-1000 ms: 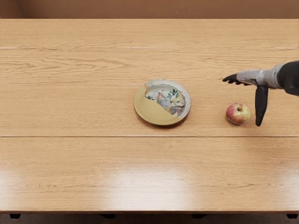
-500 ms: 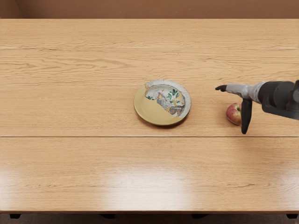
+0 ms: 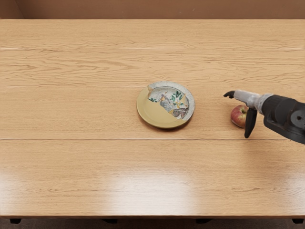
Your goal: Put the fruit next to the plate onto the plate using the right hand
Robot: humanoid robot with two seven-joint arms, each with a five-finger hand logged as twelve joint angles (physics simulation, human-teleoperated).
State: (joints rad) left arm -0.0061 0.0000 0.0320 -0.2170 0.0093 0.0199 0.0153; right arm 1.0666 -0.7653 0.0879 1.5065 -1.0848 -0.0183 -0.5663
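A red and yellow apple [image 3: 238, 116] lies on the table to the right of the plate [image 3: 153, 113], a round dish that is part mustard yellow, part patterned. My right hand [image 3: 242, 109] hangs over the apple and covers its right side. The fingers [image 3: 231, 94] point left above the fruit, and the thumb [image 3: 249, 123] hangs down in front of it. The hand is open and not closed around the apple. The left arm is out of sight.
The wooden table [image 3: 95, 157] stretches across the whole view, with its front edge along the bottom. The right forearm [image 3: 286, 116] comes in from the right edge, about level with the apple.
The right hand moved left and down over the apple, then drew back slightly to the right, and now covers the fruit's right side. Apple and plate have not moved.
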